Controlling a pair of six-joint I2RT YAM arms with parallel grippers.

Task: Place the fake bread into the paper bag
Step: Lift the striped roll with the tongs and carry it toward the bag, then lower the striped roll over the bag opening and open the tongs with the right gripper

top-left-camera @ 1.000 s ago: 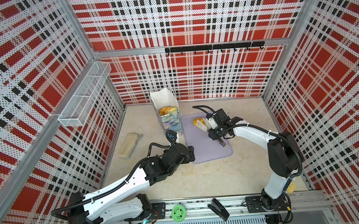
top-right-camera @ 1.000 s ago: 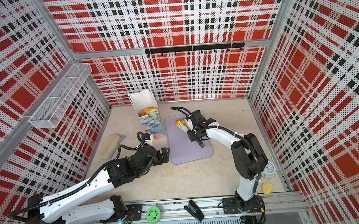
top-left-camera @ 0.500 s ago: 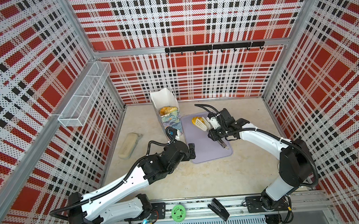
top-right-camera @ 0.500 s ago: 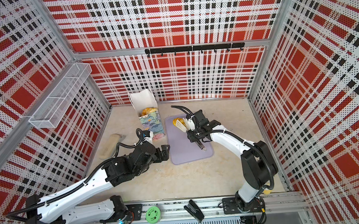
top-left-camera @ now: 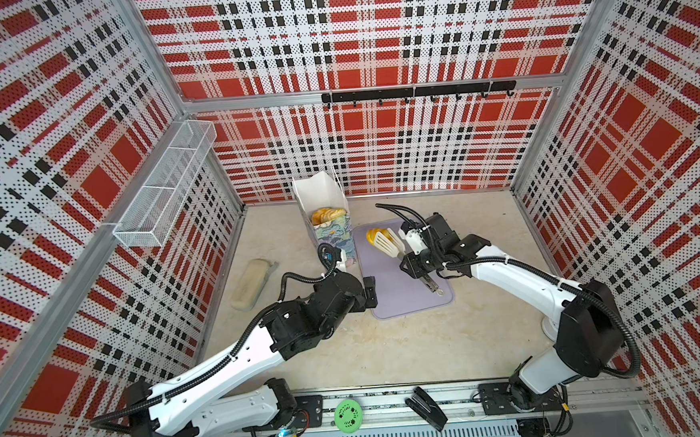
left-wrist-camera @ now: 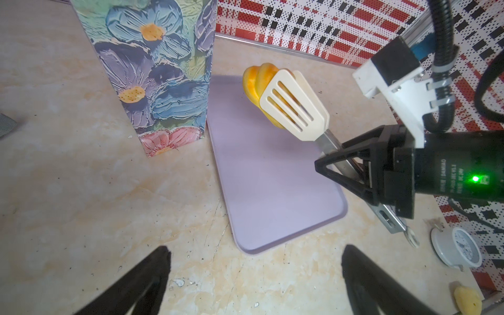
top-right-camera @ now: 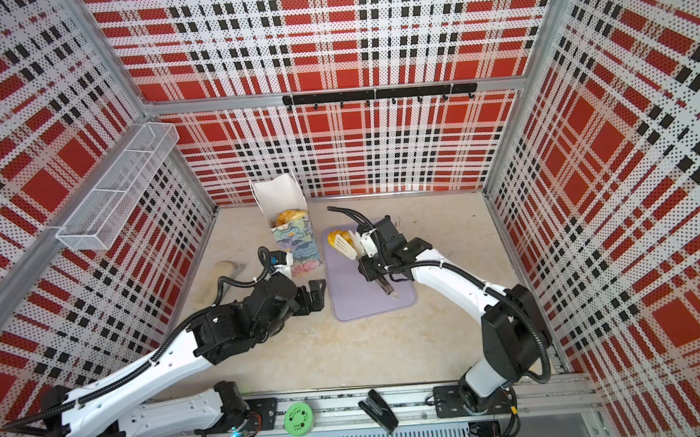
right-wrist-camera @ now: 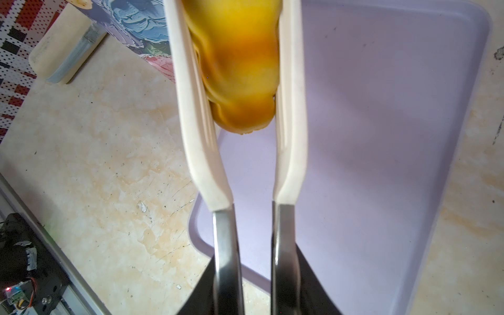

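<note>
Right gripper, closed on the steel handles of tongs, whose cream slotted heads clamp a glossy ridged yellow bread above the open far end of the lavender tray. Left gripper, spread wide and empty, is held off the tray's near-left corner. The floral paper bag is stood upright just beside the tray's left edge, more bread inside.

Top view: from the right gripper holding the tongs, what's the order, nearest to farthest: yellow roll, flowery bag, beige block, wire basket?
1. Yellow roll, in the tongs the right gripper holds.
2. Flowery bag, left of the roll.
3. Beige block, farther left.
4. Wire basket, on the left wall.
</note>
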